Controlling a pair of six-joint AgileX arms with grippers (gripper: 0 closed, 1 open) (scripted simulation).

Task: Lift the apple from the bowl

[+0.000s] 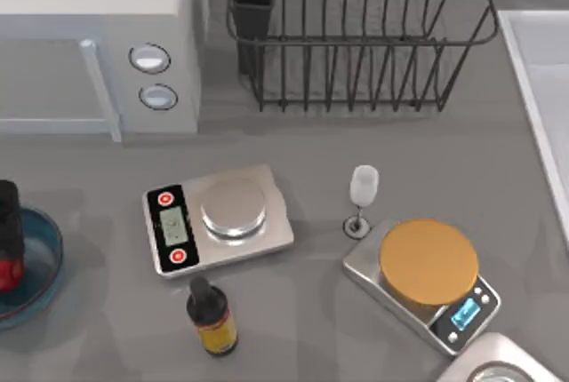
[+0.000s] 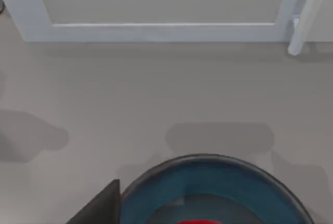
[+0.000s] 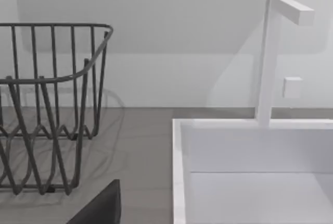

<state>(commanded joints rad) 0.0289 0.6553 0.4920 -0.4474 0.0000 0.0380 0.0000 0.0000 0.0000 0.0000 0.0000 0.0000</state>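
The blue translucent bowl point(image 1: 49, 253) sits at the table's far left edge, and the left wrist view looks into it point(image 2: 208, 187) from close above. The red apple point(image 1: 9, 274) lies inside it; a sliver of the apple point(image 2: 200, 222) shows at the wrist picture's edge. My left gripper point(image 1: 7, 222) hangs right over the bowl and apple, open, with one dark finger point(image 2: 101, 208) standing apart from the fruit. My right arm is parked off to the right; one dark finger point(image 3: 101, 208) of its open gripper shows beside the sink.
A steel scale point(image 1: 218, 218) with red buttons, a dark dropper bottle point(image 1: 212, 315), a wine glass point(image 1: 362, 197) and an orange-topped scale point(image 1: 427, 266) stand mid-table. A microwave point(image 1: 98, 35) and a wire dish rack point(image 1: 356, 31) line the back; the sink point(image 3: 250, 172) is at right.
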